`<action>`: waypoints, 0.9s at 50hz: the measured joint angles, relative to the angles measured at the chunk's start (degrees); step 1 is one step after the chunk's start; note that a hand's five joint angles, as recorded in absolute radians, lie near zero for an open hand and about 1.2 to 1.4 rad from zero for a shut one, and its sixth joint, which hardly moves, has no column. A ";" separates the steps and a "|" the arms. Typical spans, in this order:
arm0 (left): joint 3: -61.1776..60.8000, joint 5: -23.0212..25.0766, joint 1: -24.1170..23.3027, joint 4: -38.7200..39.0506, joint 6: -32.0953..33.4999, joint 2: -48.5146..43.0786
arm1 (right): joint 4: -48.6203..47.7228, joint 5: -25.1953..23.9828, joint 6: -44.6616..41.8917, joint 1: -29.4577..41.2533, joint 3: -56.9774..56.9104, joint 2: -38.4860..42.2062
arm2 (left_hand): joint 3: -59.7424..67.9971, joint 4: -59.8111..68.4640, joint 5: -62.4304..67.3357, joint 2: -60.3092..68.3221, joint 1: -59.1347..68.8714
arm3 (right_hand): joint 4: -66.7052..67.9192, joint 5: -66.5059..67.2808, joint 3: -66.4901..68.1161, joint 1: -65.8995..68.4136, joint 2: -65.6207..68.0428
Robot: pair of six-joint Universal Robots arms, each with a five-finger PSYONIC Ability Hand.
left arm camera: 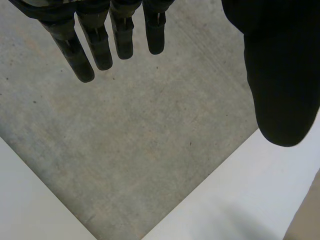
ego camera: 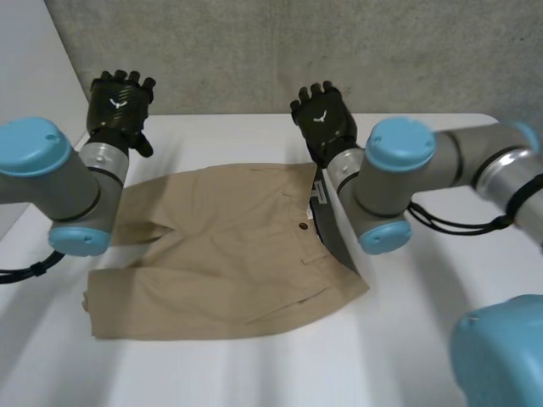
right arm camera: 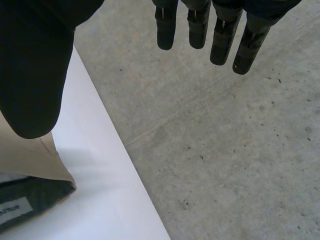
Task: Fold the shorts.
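Judging by how the cloth lies, the fold has not begun. The tan shorts [ego camera: 229, 254] lie flat on the white table [ego camera: 254, 373], with the two legs side by side pointing toward the robot's left and the waistband toward its right. At the left end the nearer leg's hem lies square and open, while the farther leg's hem is partly hidden behind the left arm. No part of the cloth is doubled over another. Further right, the button [ego camera: 304, 226] sits at the fly, and the waistband gapes enough to show its dark lining [ego camera: 335, 242]. Both the leg-over-leg fold and any later fold appear still to be done. The left hand [ego camera: 120, 102] hangs raised over the table's far edge, beyond the farther leg and well clear of the cloth. Its fingers [left arm camera: 75, 50] are straight and spread in its own wrist view, with nothing between them and the thumb, and a bare concrete wall lies beyond. The right hand [ego camera: 322, 119] is raised in the same way just past the waistband end. Its fingers [right arm camera: 220, 40] are extended and empty, touching nothing, and the waistband corner lies on the table below its thumb.
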 measured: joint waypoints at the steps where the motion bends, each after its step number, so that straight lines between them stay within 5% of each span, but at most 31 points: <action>1: -1.71 0.02 0.03 -0.26 -0.05 1.90 | 1.18 -0.15 0.90 -0.12 2.35 -2.74 | 0.00 0.00 0.00 0.00 0.00 | 0.00 0.00 0.00 0.00 0.00; 14: -22.47 0.30 0.92 -18.05 -0.27 20.31 | 18.56 -9.60 10.20 -4.42 32.64 -27.85 | 0.00 0.01 0.03 0.00 0.02 | 0.00 -0.06 0.01 0.00 0.00; 20: -29.35 0.23 2.02 -25.75 -1.11 23.99 | 20.09 -13.15 10.43 -6.71 45.14 -32.61 | 0.19 0.89 1.96 1.21 1.04 | 2.54 2.41 3.87 1.96 3.63; 34: -39.20 0.41 6.15 -28.22 -8.60 27.95 | 5.51 -14.34 10.24 -7.77 59.72 -32.62 | 0.19 1.72 2.29 1.81 1.04 | 15.84 13.69 16.77 13.25 16.61; 45: -41.28 0.49 8.11 -28.08 -8.85 28.17 | 3.86 -14.32 10.25 -7.75 60.34 -31.10 | 0.19 1.72 2.29 1.81 1.04 | 23.34 20.99 24.52 19.88 24.44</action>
